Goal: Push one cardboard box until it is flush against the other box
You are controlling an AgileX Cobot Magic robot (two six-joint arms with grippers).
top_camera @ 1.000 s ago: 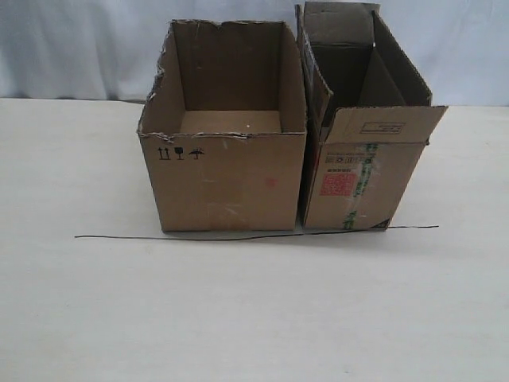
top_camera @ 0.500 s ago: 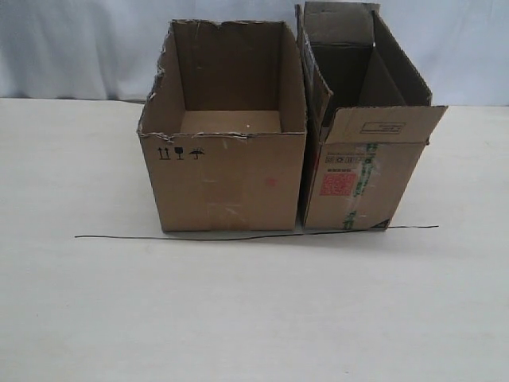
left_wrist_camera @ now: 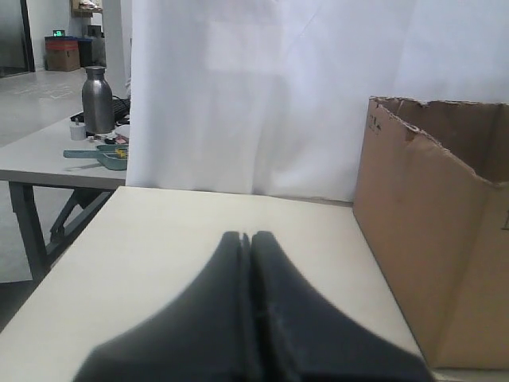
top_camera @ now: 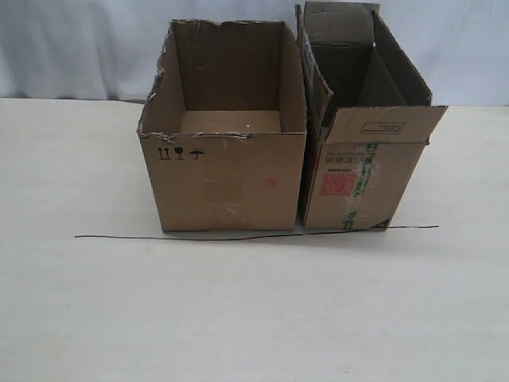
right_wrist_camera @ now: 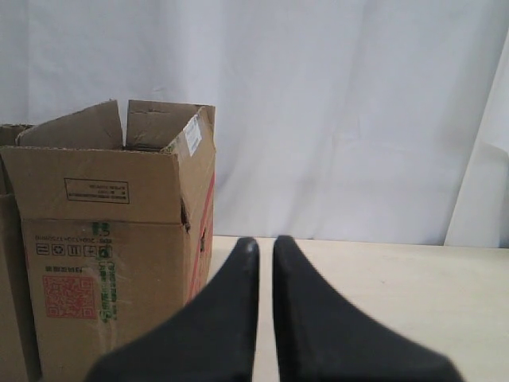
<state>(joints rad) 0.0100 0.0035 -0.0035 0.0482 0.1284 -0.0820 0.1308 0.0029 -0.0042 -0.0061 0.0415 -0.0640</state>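
Gripper fingers on the left gripper [left_wrist_camera: 246,237] are pressing together along their whole length, fully closed and gripping nothing. The right gripper [right_wrist_camera: 265,241] is holding its two dark fingers barely parted, with a thin slit showing between them and nothing inside it. Both grippers are hovering over the pale desk [top_camera: 254,310], each apart from the carton nearest to it.

In the exterior view the cardboard box [top_camera: 227,179] is standing at about 12 o'clock from the middle of the desk, its ragged torn rim facing up and its inside lying open. Small black handling symbols [top_camera: 180,153] are showing near the 10 o'clock corner of its front face. The other box [top_camera: 362,171] is standing on its 3 o'clock side, at about 1 o'clock from the middle of the desk, and is rising higher with its top flaps up. A red square label [top_camera: 338,185] and green-striped tape [top_camera: 367,167] are showing on its front. The two cartons are sitting side by side with their neighbouring walls meeting along the front edge; farther back I cannot tell whether they are touching.

A thin black line [top_camera: 119,237] is running across the desk at 6 o'clock of both cartons, just beside their front bases. A white curtain [top_camera: 79,48] is hanging behind everything at 12 o'clock.
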